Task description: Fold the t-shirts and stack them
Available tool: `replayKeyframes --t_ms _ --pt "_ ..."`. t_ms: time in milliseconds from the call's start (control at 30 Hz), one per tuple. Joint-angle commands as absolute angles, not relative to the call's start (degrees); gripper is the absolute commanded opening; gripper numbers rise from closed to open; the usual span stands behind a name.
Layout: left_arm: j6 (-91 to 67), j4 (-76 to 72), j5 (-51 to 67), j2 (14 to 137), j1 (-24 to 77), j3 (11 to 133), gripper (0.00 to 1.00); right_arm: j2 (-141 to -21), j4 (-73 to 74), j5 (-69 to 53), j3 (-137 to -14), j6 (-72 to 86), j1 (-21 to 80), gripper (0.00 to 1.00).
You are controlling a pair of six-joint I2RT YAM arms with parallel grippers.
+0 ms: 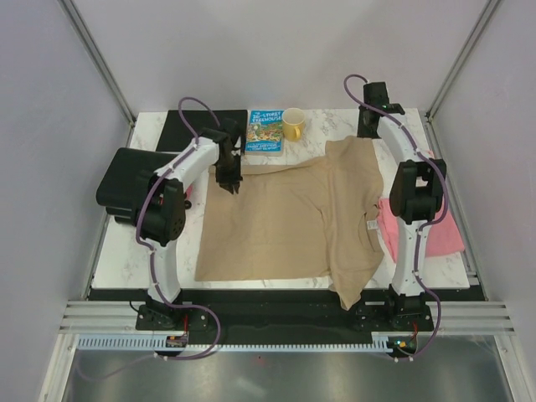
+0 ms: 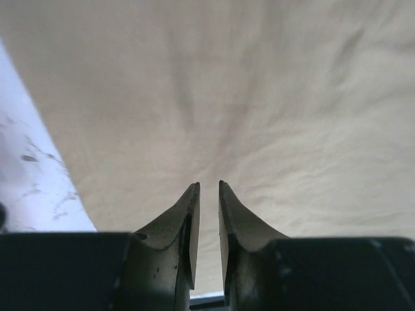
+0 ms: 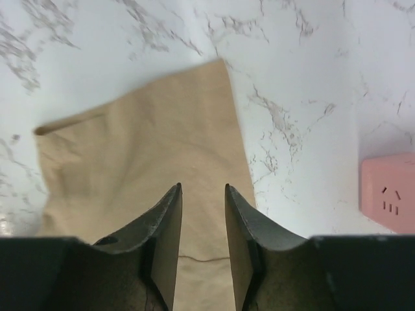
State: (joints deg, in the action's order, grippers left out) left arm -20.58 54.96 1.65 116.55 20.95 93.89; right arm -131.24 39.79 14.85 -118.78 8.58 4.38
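Tan t-shirt (image 1: 268, 222) spread on the worktop (image 1: 159, 243), pink t-shirt (image 1: 448, 230) laid at the right edge.

Only the top view took in the whole scene: the tan t-shirt lay across the middle with its sleeves spread out at the right, the pink t-shirt was partly hidden beneath the right arm, and a book (image 1: 265, 131) and a yellow mug (image 1: 294, 124) stood at the far edge. In the left wrist view, the left fingers (image 2: 188, 220) were drawn close, a slim gap between them, over tan cloth; whether cloth was pinched could not be told. In the right wrist view, the right fingers (image 3: 165, 227) were slightly spread above a tan sleeve corner, and a small pink block (image 3: 389, 194), seen plainly in that view alone, lay well apart on the marble.
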Motion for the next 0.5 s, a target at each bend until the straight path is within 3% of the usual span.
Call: replayKeyframes --t_ms 0,67,233,467 --pt "-22.93 55.63 -4.12 115.92 17.58 101.59 0.26 -129.72 36.13 12.21 -120.85 9.31 4.40 0.42" --pt "-23.82 55.63 -4.13 118.02 15.48 104.84 0.29 -131.30 36.47 11.87 -122.86 10.37 3.70 0.51" --pt "-23.73 55.81 -6.33 122.42 12.23 110.99 0.38 -135.00 35.95 11.24 -125.68 12.83 2.73 0.53" --pt "-25.05 56.51 -4.48 129.19 9.58 118.47 0.39 -136.93 35.77 12.83 -125.69 13.01 1.50 0.57"
